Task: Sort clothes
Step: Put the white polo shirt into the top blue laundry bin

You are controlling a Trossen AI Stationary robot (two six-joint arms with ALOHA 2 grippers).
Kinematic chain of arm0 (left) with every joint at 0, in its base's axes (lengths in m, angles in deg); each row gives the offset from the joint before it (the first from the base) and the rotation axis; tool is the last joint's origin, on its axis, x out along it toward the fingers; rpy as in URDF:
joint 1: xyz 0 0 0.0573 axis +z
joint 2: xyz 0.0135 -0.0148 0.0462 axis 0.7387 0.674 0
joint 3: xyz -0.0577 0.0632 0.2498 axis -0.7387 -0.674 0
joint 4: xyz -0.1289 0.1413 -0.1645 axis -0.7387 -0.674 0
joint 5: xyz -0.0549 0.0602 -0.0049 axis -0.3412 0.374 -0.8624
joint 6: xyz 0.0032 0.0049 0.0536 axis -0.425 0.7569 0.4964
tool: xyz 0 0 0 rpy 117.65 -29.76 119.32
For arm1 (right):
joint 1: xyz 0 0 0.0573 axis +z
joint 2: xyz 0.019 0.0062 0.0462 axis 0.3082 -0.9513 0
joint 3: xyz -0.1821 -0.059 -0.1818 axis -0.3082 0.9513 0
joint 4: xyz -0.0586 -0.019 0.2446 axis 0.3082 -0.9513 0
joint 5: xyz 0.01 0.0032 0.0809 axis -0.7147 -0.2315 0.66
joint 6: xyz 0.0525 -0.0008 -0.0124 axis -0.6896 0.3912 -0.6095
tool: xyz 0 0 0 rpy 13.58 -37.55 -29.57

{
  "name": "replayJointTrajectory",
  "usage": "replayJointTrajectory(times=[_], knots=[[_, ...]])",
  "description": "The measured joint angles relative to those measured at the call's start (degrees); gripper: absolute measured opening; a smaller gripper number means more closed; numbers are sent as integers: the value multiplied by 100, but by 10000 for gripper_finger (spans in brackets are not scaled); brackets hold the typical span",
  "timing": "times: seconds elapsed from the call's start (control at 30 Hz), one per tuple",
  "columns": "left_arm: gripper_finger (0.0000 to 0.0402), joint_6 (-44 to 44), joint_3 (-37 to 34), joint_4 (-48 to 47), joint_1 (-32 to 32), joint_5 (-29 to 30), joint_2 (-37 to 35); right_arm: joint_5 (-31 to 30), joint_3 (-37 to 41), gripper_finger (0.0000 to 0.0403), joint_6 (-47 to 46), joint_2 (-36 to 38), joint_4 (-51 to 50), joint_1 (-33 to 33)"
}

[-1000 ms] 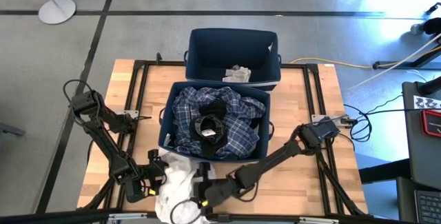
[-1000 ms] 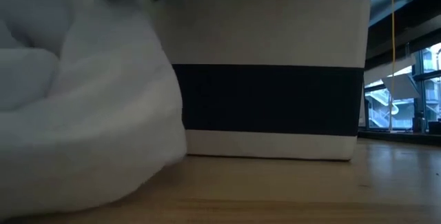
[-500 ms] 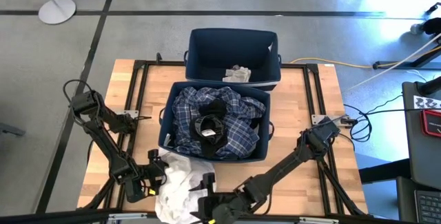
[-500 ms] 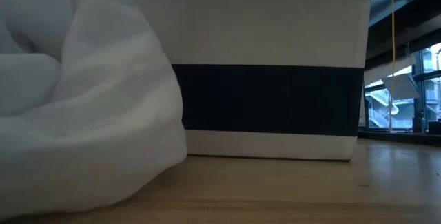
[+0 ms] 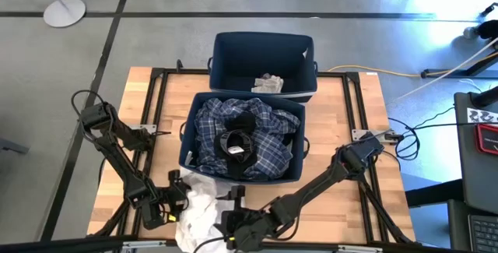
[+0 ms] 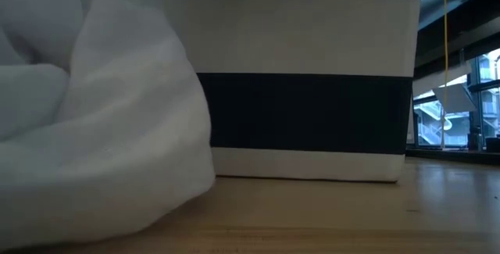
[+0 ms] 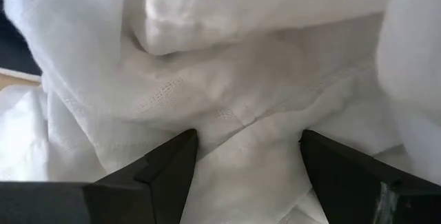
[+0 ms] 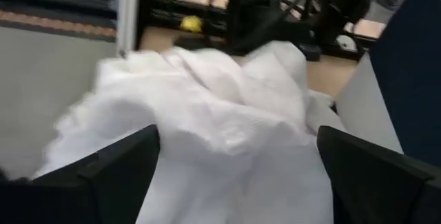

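Note:
A crumpled white garment (image 5: 198,210) lies on the table by its near edge; it fills the left of the low view (image 6: 86,121). My left gripper (image 5: 177,196) is open at its left side, with white cloth between the fingers (image 7: 248,141). My right gripper (image 5: 232,219) is open at its right side, fingers wide apart, facing the white cloth (image 8: 238,133). A dark blue plaid garment (image 5: 264,148) and a black one (image 5: 237,145) lie in the near navy bin (image 5: 187,132). A pale garment (image 5: 268,82) lies in the far navy bin (image 5: 226,47). My left gripper has its open fingers (image 7: 169,162) pushed into the white garment's bunched folds (image 7: 234,114), coming at a downward slant from the table's left. The cloth lies between the fingers and against their inner sides, and the garment rests on the table. My right gripper's open fingers (image 8: 124,165) stand on either side of the white cloth; I cannot tell whether they touch it.
The near bin's striped wall (image 6: 305,90) stands right behind the garment. Bare wood (image 5: 342,206) shows to the right of the right arm. The table's near edge runs just below both grippers.
My right gripper has risen a little and turned beside the white garment. The garment's heap is about as wide as before.

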Motion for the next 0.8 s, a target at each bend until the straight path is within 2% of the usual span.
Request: replayJointTrajectory(times=[0.17,0.47,0.63,0.8], knots=[[251,251,-2,223,0,-6,2,-197,4,376,45,-145,41,-9],[251,271,-2,220,49,10,2,-218,-5,374,-246,-357,137,-83],[251,302,-2,240,57,26,2,246,-2,374,-459,-567,293,-195],[251,512,-2,437,31,88,2,399,2,374,-1027,-893,281,-389]])
